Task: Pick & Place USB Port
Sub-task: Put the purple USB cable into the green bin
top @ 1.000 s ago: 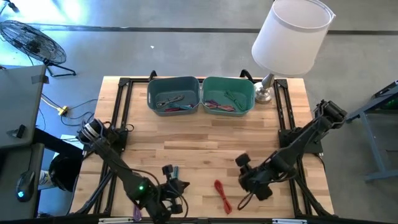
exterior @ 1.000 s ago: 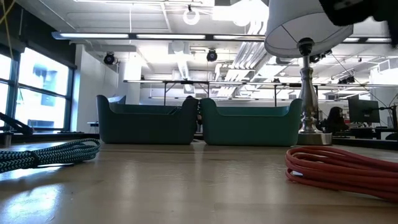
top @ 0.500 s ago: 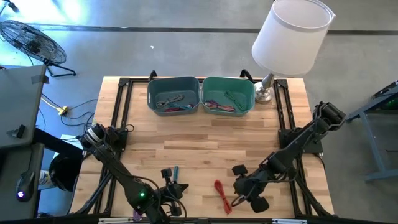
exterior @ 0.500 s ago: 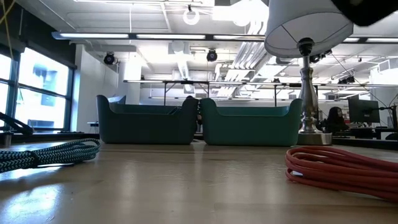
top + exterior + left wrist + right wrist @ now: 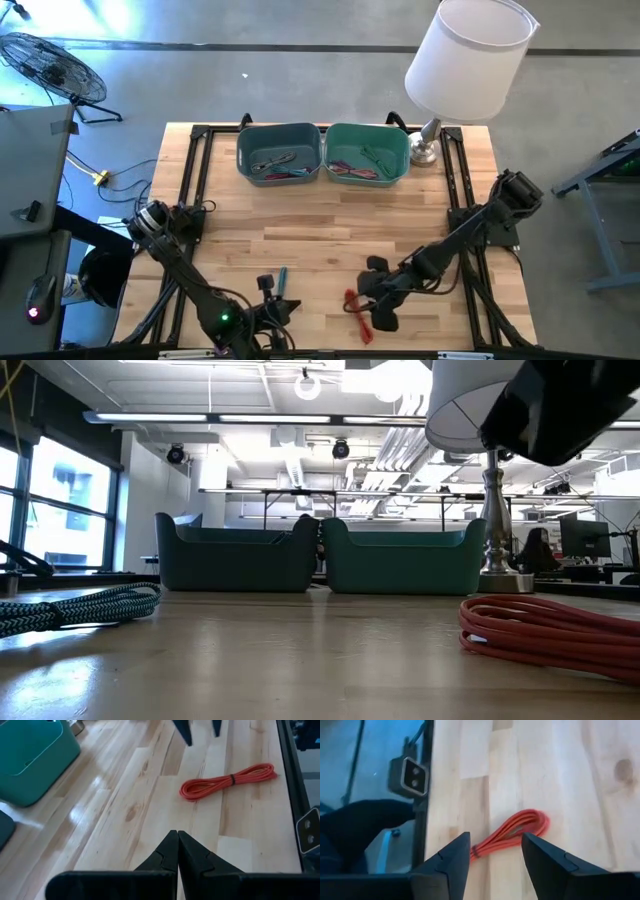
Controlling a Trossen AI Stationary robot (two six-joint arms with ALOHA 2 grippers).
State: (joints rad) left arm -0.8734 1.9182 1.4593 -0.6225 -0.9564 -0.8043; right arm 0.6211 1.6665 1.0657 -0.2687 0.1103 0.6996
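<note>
A coiled red cable (image 5: 357, 313) lies flat on the wooden table near its front edge. It also shows in the low view (image 5: 545, 635), the left wrist view (image 5: 227, 781) and the right wrist view (image 5: 512, 834). My right gripper (image 5: 492, 852) is open and hovers above the red cable, its fingers pointing down on either side of the coil without touching it; the high view shows it there (image 5: 376, 300). My left gripper (image 5: 177, 851) is shut and empty at the table's front left (image 5: 278, 312). A teal braided cable (image 5: 278, 279) lies flat beside it.
Two teal bins (image 5: 278, 152) (image 5: 366, 152) holding several cables stand at the far edge. A white-shaded lamp (image 5: 468, 60) stands to their right. A black frame rail (image 5: 422, 795) runs along the table's front edge. Bare wood lies between the bins and the cables.
My right gripper has gone toward the table's left edge and a little toward the near edge, coming over the red cable; it now shows at the top of the low view. My left arm has drawn back slightly toward the near edge.
</note>
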